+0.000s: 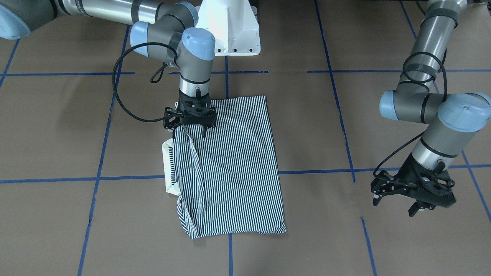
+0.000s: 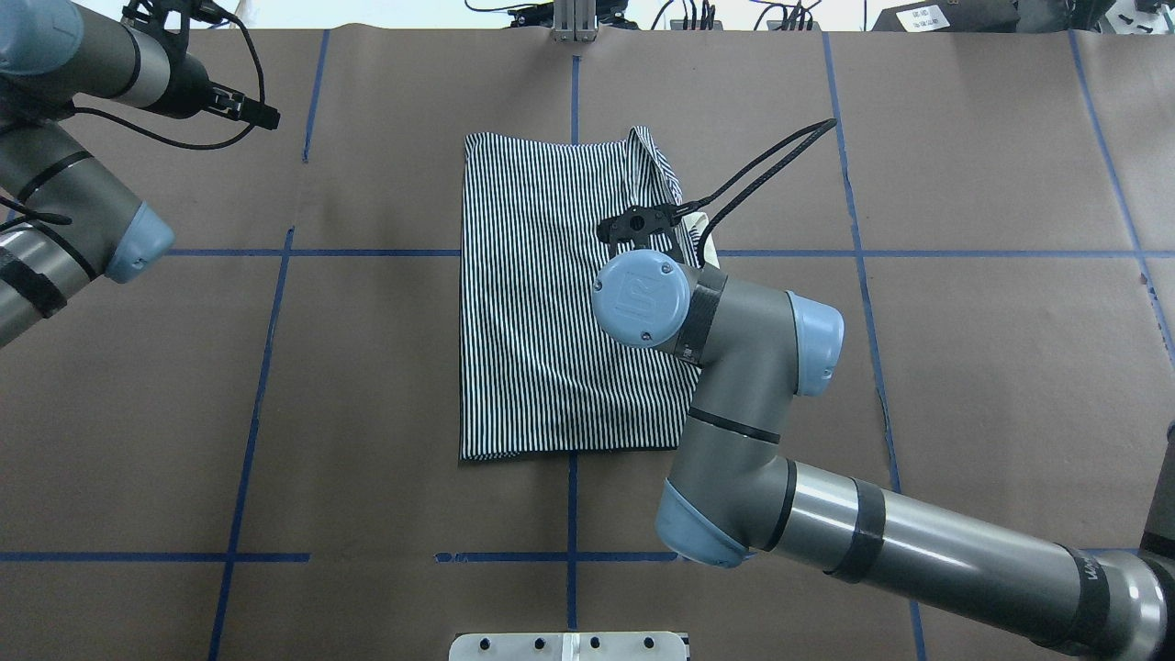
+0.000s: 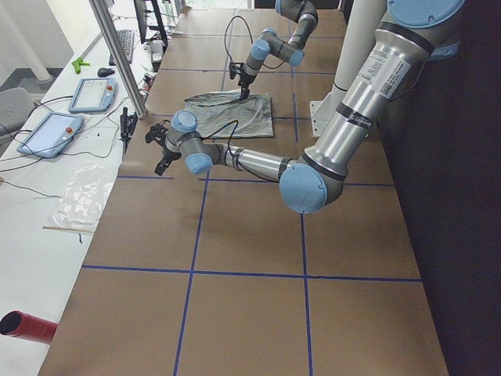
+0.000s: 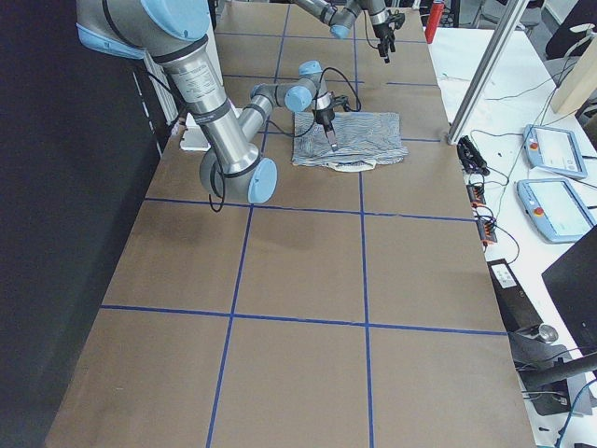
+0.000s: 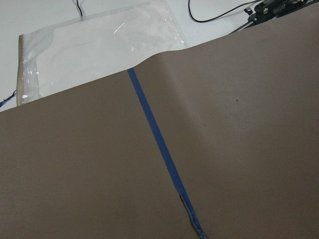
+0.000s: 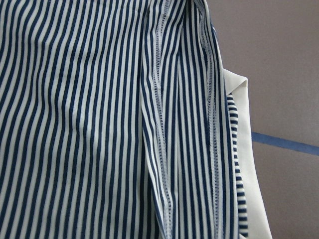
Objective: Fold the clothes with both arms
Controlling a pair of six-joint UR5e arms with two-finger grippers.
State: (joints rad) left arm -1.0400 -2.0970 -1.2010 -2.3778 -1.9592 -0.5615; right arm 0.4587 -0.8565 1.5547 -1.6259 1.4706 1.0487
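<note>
With the striped polo shirt (image 1: 238, 161) lying half folded at mid-table, the right gripper (image 1: 189, 133), fingers apart over its loose edge, should, I think, pinch only that top layer, while the left gripper (image 1: 394, 208) hangs open, empty, well aside.

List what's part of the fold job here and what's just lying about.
Job:
- shirt
- right arm, over the shirt
- left arm, off to the side

Lying about:
- plastic bag, on the side bench
- tablets, on the side bench
- red tube, on the side bench
</note>
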